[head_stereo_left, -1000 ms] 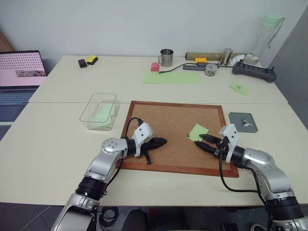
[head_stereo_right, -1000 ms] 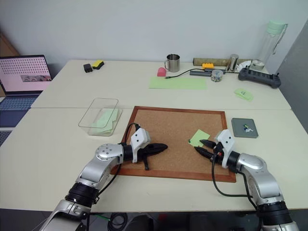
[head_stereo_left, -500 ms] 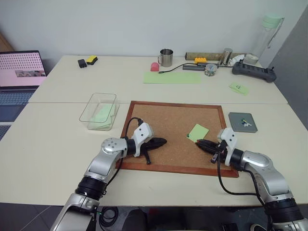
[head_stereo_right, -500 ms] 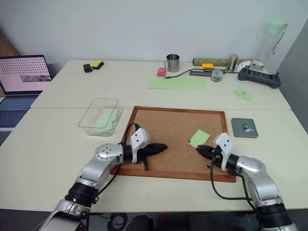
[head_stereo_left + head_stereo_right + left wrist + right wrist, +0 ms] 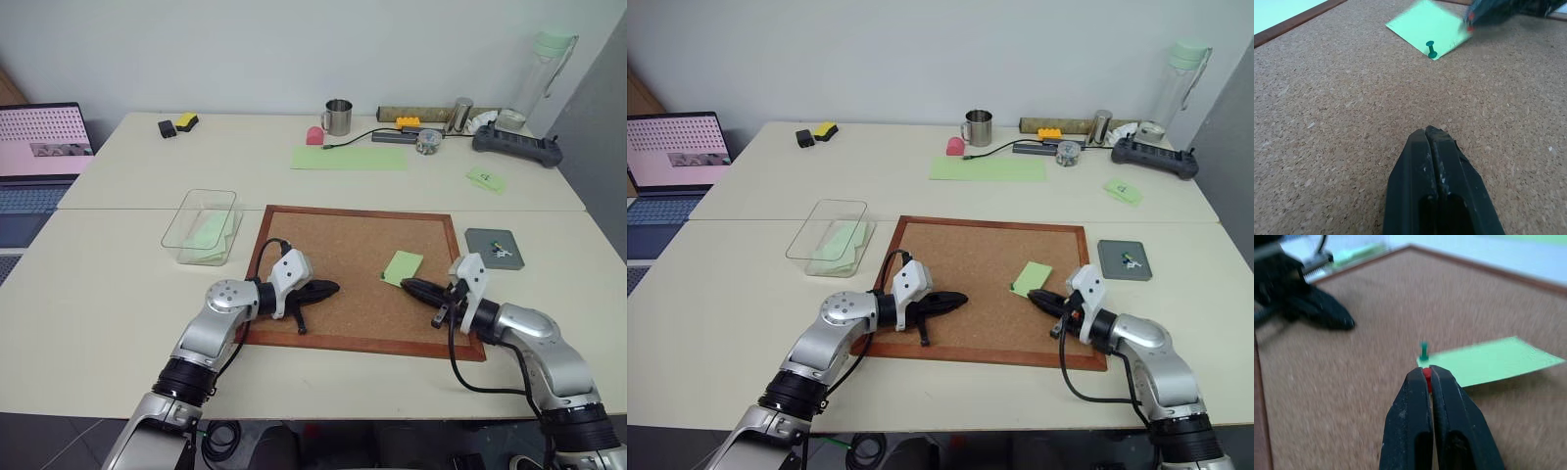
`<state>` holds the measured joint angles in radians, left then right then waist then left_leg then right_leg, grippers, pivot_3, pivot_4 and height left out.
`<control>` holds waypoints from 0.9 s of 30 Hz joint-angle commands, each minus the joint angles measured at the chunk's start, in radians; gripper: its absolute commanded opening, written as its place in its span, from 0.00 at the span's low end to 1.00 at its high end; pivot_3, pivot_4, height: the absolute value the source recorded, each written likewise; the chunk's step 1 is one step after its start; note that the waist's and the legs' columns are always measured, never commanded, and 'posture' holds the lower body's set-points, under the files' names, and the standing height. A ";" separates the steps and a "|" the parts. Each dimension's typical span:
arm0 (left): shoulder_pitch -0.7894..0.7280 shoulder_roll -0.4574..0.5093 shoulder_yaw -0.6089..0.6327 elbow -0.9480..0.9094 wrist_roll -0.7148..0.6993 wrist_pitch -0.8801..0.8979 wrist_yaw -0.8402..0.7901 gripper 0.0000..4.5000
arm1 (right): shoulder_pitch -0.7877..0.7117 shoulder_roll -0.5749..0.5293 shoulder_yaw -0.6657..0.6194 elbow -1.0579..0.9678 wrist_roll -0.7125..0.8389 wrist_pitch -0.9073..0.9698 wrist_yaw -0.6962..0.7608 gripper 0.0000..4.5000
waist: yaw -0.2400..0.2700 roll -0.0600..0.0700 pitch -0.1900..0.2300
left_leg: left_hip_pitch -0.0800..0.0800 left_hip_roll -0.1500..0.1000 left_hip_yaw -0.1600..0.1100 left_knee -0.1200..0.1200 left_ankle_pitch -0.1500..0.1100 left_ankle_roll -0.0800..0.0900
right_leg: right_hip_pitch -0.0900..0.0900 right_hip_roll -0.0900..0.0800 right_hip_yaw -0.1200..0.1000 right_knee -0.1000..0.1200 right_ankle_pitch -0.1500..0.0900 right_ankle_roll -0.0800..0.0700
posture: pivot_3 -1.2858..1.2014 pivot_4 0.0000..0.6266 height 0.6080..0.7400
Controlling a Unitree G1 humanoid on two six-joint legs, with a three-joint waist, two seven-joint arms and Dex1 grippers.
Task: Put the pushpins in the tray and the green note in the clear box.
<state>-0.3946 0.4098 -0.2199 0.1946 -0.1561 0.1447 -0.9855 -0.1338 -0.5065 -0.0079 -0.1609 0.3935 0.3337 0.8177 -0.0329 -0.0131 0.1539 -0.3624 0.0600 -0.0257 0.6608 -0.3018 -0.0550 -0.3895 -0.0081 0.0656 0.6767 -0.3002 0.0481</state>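
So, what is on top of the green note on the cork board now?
A green pushpin stands at one corner of the green note, which lies on the cork board. Its point under the head is hidden. The right gripper is shut on a red pushpin at the note's next corner.

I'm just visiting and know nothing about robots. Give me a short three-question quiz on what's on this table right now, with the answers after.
1. True or false: the green pushpin is stuck in a corner of the green note.
2. What does the right hand pinch at its tips? A) a red pushpin B) the note C) nothing
3. On what surface does the note lie?

Key
1. True.
2. A: the red pushpin sits between the shut fingers.
3. The cork board, not yet in the clear box.
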 commanded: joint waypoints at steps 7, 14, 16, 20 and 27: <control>0.017 0.021 -0.004 0.037 0.021 0.019 0.001 0.00 | 0.011 -0.004 -0.051 -0.070 0.052 0.036 -0.032 0.02 | 0.000 0.000 0.000 | 0.000 0.000 0.000 0.000 0.000 0.000 | 0.000 0.000 0.000 0.000 0.000 0.000 | 0.52 0.24 1.00; 0.020 0.028 0.000 0.034 0.021 0.019 -0.002 0.00 | -0.055 0.013 -0.170 0.010 0.046 0.002 -0.149 0.02 | -0.001 0.000 0.000 | 0.000 0.000 0.000 0.000 0.000 0.000 | 0.000 0.000 0.000 0.000 0.000 0.000 | 0.52 0.24 1.00; 0.023 0.029 0.001 0.030 0.021 0.020 -0.001 0.00 | -0.092 0.000 -0.211 0.074 0.006 -0.019 -0.212 0.02 | -0.001 0.000 0.000 | 0.000 0.000 0.001 0.000 0.000 0.000 | 0.000 0.000 0.001 0.000 0.000 0.000 | 0.52 0.24 1.00; 0.031 0.026 -0.002 0.019 0.020 0.027 0.004 0.00 | -0.183 -0.033 -0.283 0.241 -0.052 -0.037 -0.331 0.02 | 0.001 0.000 0.000 | 0.000 0.000 0.001 0.000 0.000 0.000 | 0.000 0.000 0.001 0.000 0.000 0.000 | 0.52 0.24 1.00; 0.034 0.027 -0.001 0.011 0.022 0.030 0.005 0.00 | -0.299 -0.045 -0.305 0.460 -0.085 -0.045 -0.385 0.02 | -0.002 0.001 0.000 | 0.001 0.000 0.001 0.000 -0.001 0.001 | 0.000 0.001 0.003 0.000 0.000 0.000 | 0.52 0.24 1.00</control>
<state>-0.3843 0.4162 -0.2115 0.1847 -0.1560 0.1453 -0.9897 -0.3889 -0.5415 -0.2929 0.2562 0.3281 0.3166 0.4555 -0.0353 -0.0125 0.1544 -0.3611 0.0601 -0.0249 0.6605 -0.3025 -0.0538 -0.3897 -0.0069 0.0691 0.6767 -0.3001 0.0477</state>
